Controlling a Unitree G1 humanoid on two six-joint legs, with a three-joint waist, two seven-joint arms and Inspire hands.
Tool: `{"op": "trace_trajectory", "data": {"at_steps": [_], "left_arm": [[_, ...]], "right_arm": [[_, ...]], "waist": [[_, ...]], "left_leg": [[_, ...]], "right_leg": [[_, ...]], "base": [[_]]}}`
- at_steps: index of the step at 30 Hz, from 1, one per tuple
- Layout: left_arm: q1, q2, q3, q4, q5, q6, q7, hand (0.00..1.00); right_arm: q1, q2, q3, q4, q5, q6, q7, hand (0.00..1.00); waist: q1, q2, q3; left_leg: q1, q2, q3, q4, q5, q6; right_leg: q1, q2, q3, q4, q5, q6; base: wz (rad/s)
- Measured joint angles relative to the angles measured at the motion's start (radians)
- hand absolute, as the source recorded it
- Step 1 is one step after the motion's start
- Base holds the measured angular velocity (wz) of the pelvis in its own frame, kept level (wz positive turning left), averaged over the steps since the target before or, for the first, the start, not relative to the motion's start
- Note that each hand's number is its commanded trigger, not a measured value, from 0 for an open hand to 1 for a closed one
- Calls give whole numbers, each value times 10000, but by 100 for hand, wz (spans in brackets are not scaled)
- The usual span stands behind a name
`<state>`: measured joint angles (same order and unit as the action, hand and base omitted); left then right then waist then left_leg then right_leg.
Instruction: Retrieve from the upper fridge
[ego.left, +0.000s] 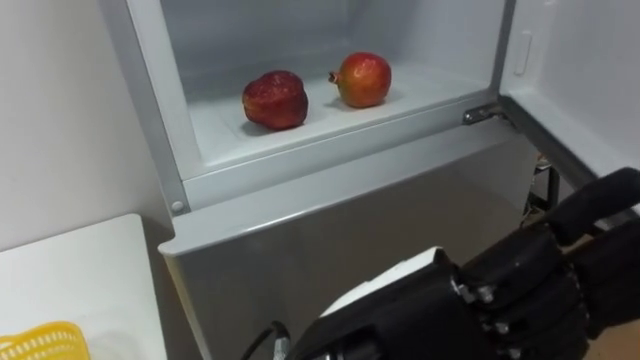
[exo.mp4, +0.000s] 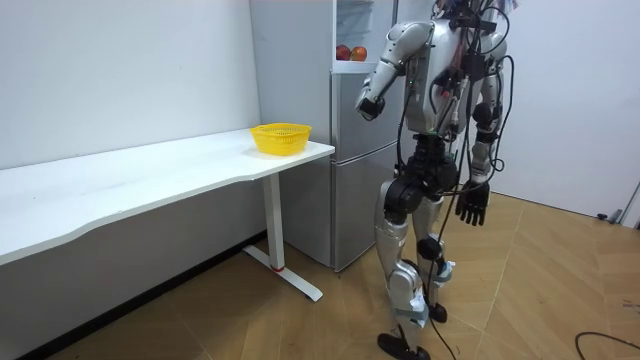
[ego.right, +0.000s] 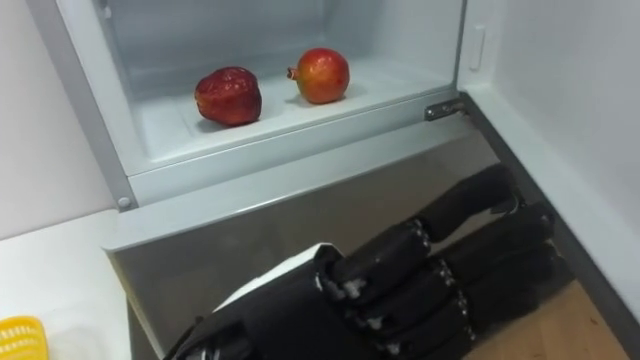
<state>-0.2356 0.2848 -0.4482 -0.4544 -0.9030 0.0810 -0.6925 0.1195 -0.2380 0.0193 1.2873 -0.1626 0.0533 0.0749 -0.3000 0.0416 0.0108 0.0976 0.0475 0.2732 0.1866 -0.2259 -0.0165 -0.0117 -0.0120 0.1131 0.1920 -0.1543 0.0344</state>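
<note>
Open grey fridge (ego.left: 330, 215), 2 round red pomegranates (ego.left: 275, 99) (ego.left: 363, 79) near its white shelf (ego.left: 222, 128) edge.
Black left hand (ego.right: 400, 280) below it, fingers released and empty; right hand (exo.mp4: 472, 205) hangs released.

The black left hand (ego.right: 385, 280) has segmented fingers (ego.right: 470, 205) with small silver screws, joined to a white forearm shell — silver-grey limbs, dark looping cables.

We see the fridge (ego.left: 330, 215) clad in matt grey painted metal, with its upper compartment (ego.left: 260, 40) lined in smooth white plastic that has a faint sheen. The darker pomegranate (ego.left: 275, 100) has dull, slightly uneven red skin, while the other pomegranate (ego.left: 363, 79) looks smoother and glossier. The hinge (ego.left: 484, 113) is bright bare metal. The left hand (ego.right: 440, 270) looks like matt black plastic with small shiny metal pins. The basket (exo.mp4: 280, 137) is yellow latticed plastic, the table (exo.mp4: 150, 175) top is smooth matt white, and the floor (exo.mp4: 540, 290) is satin wood.
</note>
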Motion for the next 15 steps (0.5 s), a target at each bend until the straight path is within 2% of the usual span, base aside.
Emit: {"op": "trace_trajectory", "data": {"at_steps": [12, 15], "left_arm": [[-172, -52, -375, 13, 32, 8, -317, 0], [-468, -72, -482, 22, 26, 10, -391, 0]], "right_arm": [[-210, 48, 387, -143, -4, 27, -62, 0], [-211, 44, 383, -151, -1, 30, -10, 0]], "waist": [[-11, 22, -23], [-40, 23, -23]], "left_leg": [[26, 1, 11, 24, 0, 0], [38, 2, 60, 24, 0, 0]], "right_leg": [[-105, 3, 5, 121, -5, -4], [-103, 3, 14, 130, -5, -4]], "base": [[-1], [-1]]}}
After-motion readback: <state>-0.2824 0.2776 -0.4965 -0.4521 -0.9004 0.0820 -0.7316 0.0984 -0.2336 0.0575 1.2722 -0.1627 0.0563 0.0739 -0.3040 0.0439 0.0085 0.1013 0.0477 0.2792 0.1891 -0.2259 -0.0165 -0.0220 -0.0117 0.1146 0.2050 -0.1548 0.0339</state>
